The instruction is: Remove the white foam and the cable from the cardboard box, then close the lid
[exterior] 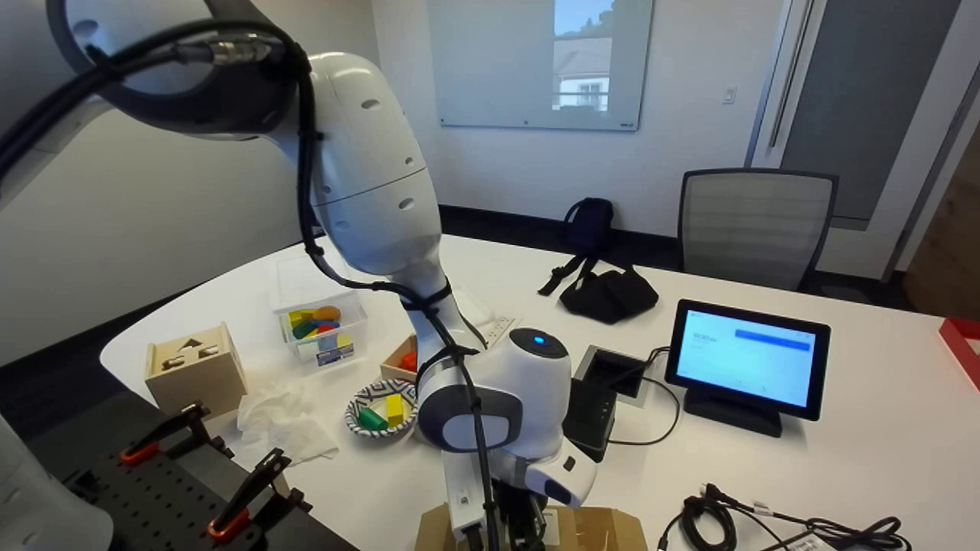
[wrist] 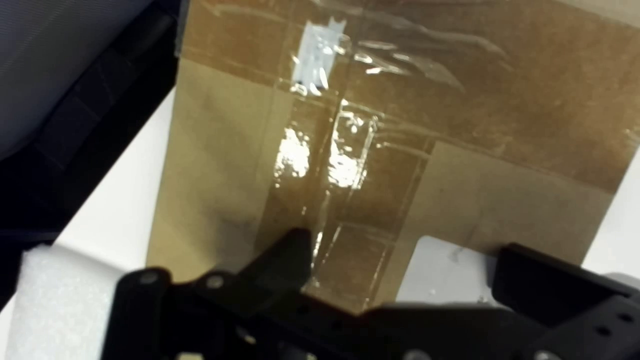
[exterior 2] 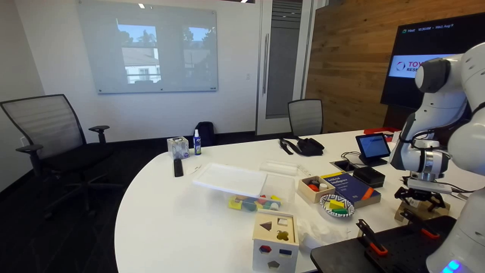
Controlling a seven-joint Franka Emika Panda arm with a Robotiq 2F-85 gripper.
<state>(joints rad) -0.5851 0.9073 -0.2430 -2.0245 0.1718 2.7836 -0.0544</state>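
The brown cardboard box (exterior: 605, 528) sits at the bottom edge of an exterior view, partly hidden by my wrist. Seen from above in the wrist view, its lid (wrist: 500, 200) lies flat, with shiny tape along a seam and a pale label (wrist: 440, 275). The inside of the box does not show. My gripper (wrist: 402, 255) is open over the lid, fingers wide apart and nothing between them; whether they touch the cardboard I cannot tell. White foam (wrist: 60, 305) is outside the box, past its edge. A black cable (exterior: 708, 528) lies in loops on the table beside the box.
A tablet (exterior: 746, 356) and black power brick (exterior: 589, 417) stand behind the box. A patterned bowl (exterior: 383, 409), crumpled white sheet (exterior: 283, 425), shape-sorter cube (exterior: 195, 371) and clear bin (exterior: 325, 329) are off to one side. Clamps (exterior 2: 373, 237) rise from the black platform.
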